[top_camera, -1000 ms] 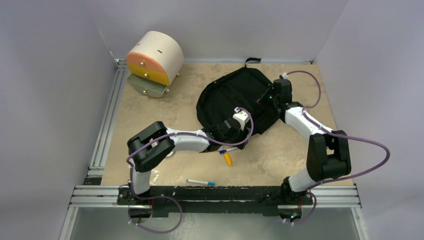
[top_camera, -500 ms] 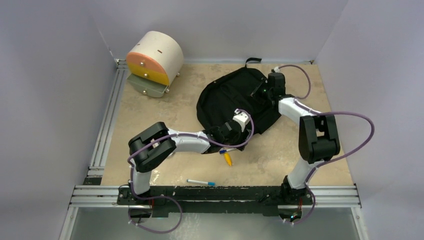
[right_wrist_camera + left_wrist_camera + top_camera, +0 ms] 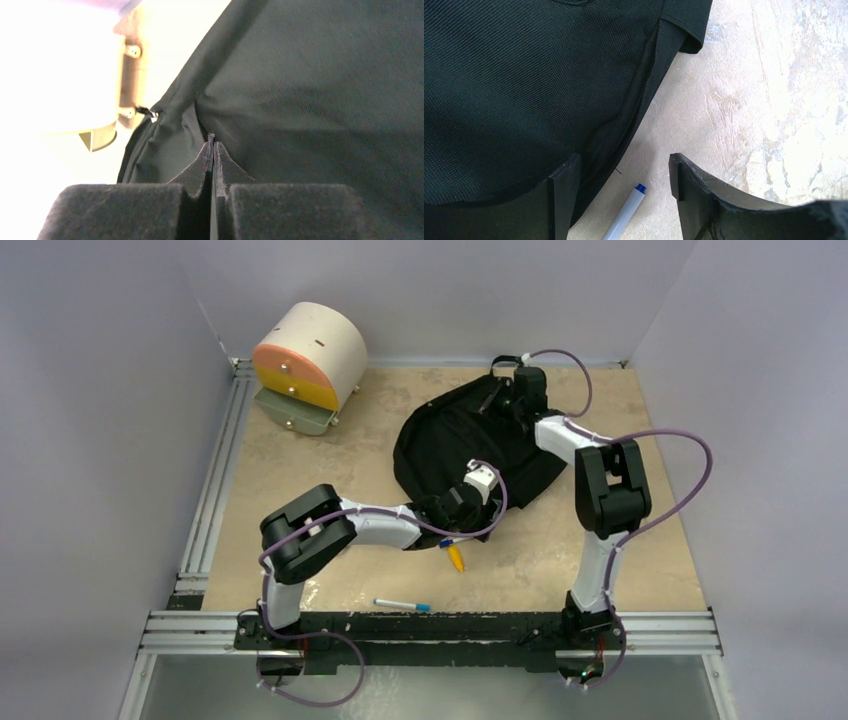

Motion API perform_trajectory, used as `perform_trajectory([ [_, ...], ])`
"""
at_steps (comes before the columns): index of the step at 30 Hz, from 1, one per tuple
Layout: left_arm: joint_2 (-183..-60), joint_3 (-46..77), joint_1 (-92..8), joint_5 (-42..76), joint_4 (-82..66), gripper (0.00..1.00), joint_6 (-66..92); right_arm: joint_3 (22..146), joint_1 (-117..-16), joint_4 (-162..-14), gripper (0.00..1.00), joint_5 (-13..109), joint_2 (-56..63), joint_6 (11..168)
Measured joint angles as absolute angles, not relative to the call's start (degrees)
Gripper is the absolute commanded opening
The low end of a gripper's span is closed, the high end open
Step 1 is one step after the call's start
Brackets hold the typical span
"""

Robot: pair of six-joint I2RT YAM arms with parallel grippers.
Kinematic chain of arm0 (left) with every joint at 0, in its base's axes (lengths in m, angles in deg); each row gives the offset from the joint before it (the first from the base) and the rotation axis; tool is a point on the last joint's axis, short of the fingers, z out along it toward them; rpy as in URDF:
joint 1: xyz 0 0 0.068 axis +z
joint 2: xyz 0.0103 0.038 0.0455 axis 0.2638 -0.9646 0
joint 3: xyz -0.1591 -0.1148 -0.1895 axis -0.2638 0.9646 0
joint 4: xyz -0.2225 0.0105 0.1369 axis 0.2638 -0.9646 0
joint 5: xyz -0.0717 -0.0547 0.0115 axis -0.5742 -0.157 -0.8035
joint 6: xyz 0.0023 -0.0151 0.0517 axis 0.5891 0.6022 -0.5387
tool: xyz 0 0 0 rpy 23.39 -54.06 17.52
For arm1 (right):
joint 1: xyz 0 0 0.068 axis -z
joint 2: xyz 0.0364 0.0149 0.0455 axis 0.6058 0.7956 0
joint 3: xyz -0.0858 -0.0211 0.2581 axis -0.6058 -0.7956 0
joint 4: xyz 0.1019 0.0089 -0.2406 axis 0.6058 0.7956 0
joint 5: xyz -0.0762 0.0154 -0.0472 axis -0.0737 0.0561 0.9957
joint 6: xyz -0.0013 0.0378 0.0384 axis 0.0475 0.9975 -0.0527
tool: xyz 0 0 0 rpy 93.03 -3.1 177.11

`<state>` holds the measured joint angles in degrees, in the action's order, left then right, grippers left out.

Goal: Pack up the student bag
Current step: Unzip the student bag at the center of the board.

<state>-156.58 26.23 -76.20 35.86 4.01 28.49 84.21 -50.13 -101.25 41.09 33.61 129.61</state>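
The left gripper is spread and holds nothing. The student bag lies under and ahead of its left finger, bare table lies under its right finger, and a blue-capped pen lies between the two fingers, just beside the bag's zippered edge. The right gripper has its fingers pressed together, tips against a crease of the bag's fabric ahead of it; whether fabric is pinched cannot be determined. A cream-and-orange drawer box stands ahead and to its left, well apart.
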Motion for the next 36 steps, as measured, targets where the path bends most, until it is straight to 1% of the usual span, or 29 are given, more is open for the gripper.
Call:
perform_trajectory([
  [8,-157.0,26.2,-76.4,36.5,4.5,0.64,28.9,93.8,-50.7,-103.5,0.00,37.5,42.9,128.9],
  [25,-157.4,26.2,-76.9,37.7,4.9,0.63,28.9,95.4,-53.5,-115.3,0.00,37.5,44.3,127.4],
  [36,-157.5,26.2,-77.0,38.0,4.9,0.63,28.9,95.5,-53.5,-119.0,0.00,39.3,47.7,127.3],
])
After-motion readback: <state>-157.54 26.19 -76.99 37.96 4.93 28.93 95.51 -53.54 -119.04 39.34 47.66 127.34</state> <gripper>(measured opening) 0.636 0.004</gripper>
